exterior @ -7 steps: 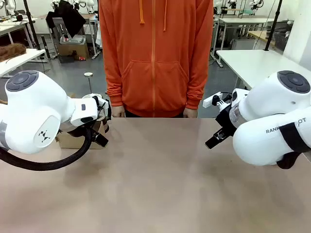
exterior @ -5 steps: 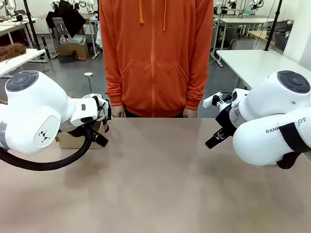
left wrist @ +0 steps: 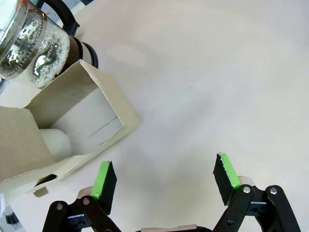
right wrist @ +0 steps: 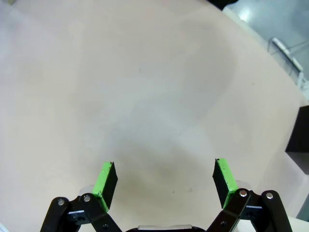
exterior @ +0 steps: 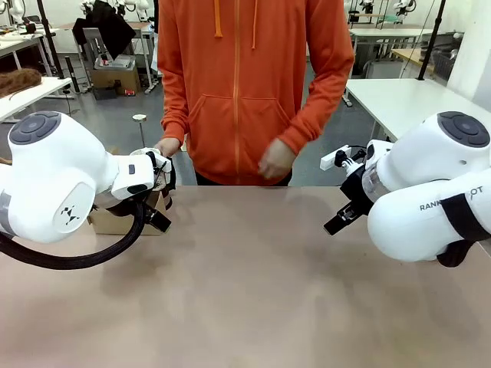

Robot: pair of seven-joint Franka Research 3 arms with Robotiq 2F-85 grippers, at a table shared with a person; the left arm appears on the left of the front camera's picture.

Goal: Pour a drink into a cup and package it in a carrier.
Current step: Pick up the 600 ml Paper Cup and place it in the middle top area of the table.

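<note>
In the left wrist view the drink (left wrist: 46, 58) stands at the top left, a dark liquid with foam in a clear glass press pot with a black handle. Beside it lies the brown cardboard carrier (left wrist: 104, 99), and a white rounded shape (left wrist: 55, 141) sits inside it; I cannot tell whether that is the cup. My left gripper (left wrist: 166, 181) hangs open over bare table just right of the carrier. From the front, the carrier (exterior: 107, 221) peeks out behind my left gripper (exterior: 159, 216). My right gripper (right wrist: 166, 181) is open above bare tabletop and holds nothing; from the front, the right gripper (exterior: 339, 222) hovers at the table's right.
A person in an orange hoodie (exterior: 245, 84) stands at the far edge, one hand (exterior: 166, 146) near my left wrist, the other hand (exterior: 273, 161) before the body. A black box (right wrist: 299, 140) sits at the right edge of the right wrist view. The tan table (exterior: 253, 291) stretches between the arms.
The person's hands have lifted off the far table edge: one went toward my left arm's side, the other rose in front of the body. Both arms stayed still.
</note>
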